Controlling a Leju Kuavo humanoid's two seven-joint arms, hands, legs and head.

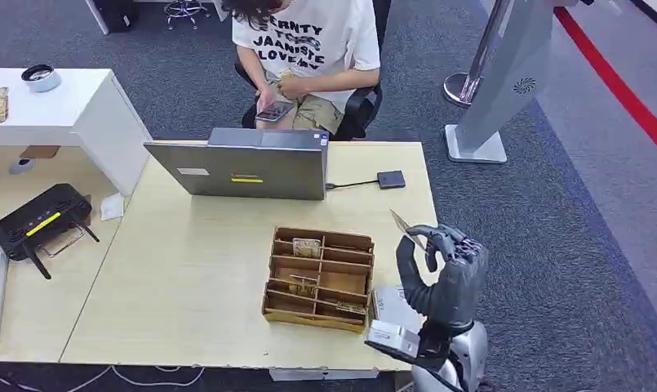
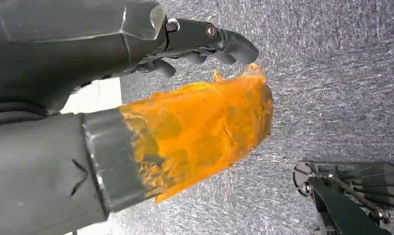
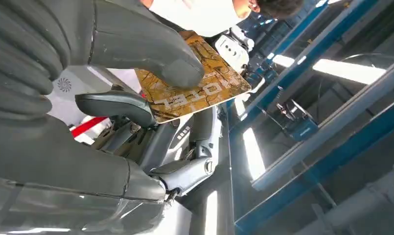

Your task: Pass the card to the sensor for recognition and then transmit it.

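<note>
Right hand [image 1: 441,265], lower right of frame, pinches the card [image 3: 195,81] in its fingers [image 3: 177,68]. We should keep it flat towards the sensor. Left hand [image 2: 136,73]: fingers curled, holding nothing.

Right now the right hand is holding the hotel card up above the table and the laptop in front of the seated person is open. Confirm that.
Yes: the laptop is open, as the head view shows. The right hand does hold the card up.

Person's head [image 1: 251,10] cut off by the top edge, card [image 3: 197,85] partly covered by the right hand's thumb [image 3: 150,51], organizer contents [image 1: 307,247] too small to identify
</note>
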